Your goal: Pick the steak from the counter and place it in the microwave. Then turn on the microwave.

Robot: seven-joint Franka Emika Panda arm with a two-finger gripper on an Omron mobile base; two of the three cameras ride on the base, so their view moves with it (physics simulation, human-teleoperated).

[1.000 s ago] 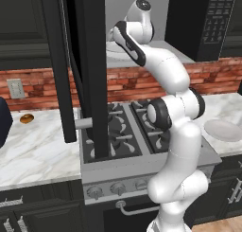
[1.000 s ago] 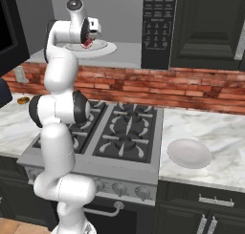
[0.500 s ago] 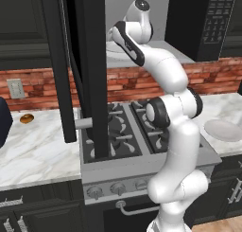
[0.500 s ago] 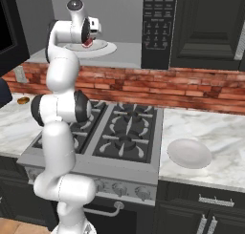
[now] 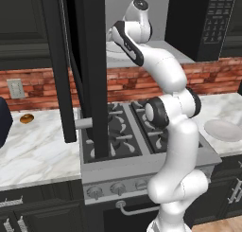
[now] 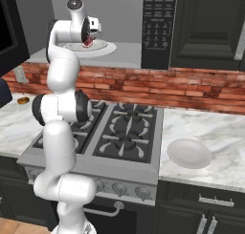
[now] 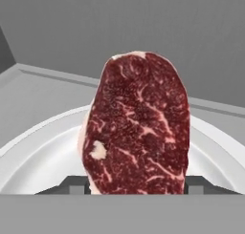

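Grey-walled and open, the large black microwave point(image 6: 158, 27) frames our white arm's two-finger gripper point(image 6: 89, 36), whose dark fingers point(image 7: 76, 186) are clamped on the flat dark-red slab of raw steak point(image 7: 139, 125), held upright just above the white round turntable plate point(image 7: 43, 152). We judge the pick done; release, closing the door and starting the oven remain.

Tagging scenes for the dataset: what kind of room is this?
A rendered home kitchen, by the look of it: a gas stovetop with black grates, an open microwave above a brick backsplash, and a white marble counter over dark cabinets.
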